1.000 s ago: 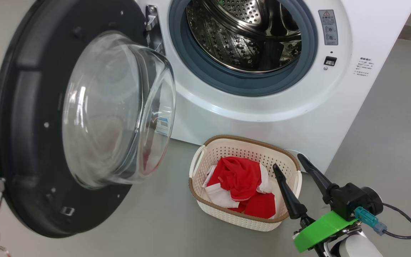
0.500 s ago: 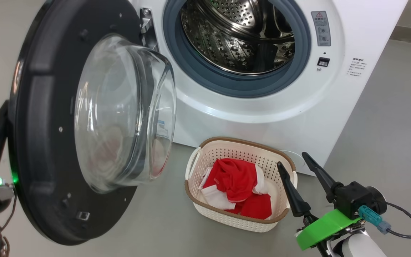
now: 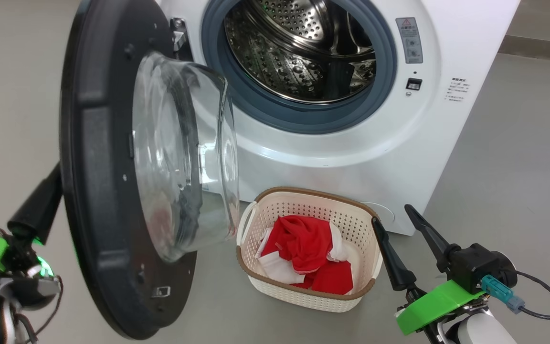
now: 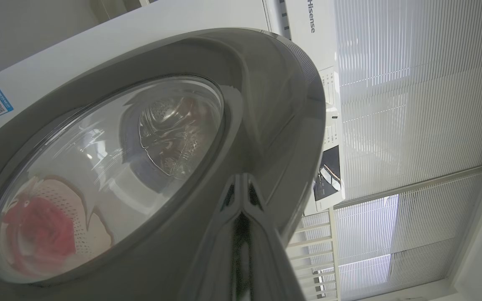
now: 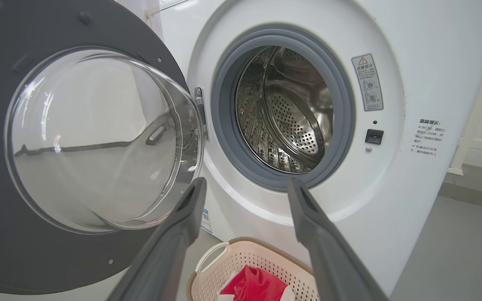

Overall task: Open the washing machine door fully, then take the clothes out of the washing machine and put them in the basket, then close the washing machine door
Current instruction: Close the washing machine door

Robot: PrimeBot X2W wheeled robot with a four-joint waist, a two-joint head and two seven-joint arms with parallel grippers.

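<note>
Door: The washing machine door (image 3: 96, 191) is seen swung out on a hinge (image 3: 178, 36) at the left edge of the opening. It is unlatched and stands partly open, with its clear glass bowl (image 3: 184, 157) turned toward the machine.
Machine: The opening of the washing machine (image 3: 342, 153) is left uncovered, so the grey rubber ring (image 3: 265, 110) and the perforated steel drum (image 3: 294, 52) are exposed.
Clothes: The clothes (image 3: 308, 246), red with white parts, are heaped inside the basket, below its rim.
Basket: The basket (image 3: 299, 294) is set on the grey floor (image 3: 494, 167) just in front of the machine, below the opening, between the door and the right gripper.
Left gripper: The fingers of the left gripper (image 4: 241, 184) are pressed together with nothing between them. Their tips are laid against the door's glossy outer face, where they meet their own reflection.
Right gripper: The fingers of the right gripper (image 3: 391, 215) are spread wide apart and nothing is held. It is kept just right of the basket, pointing toward the machine. Contact with the basket rim cannot be told.
Front panel: A warning sticker (image 3: 411, 40) and a latch socket (image 3: 413, 84) are seen right of the opening.
</note>
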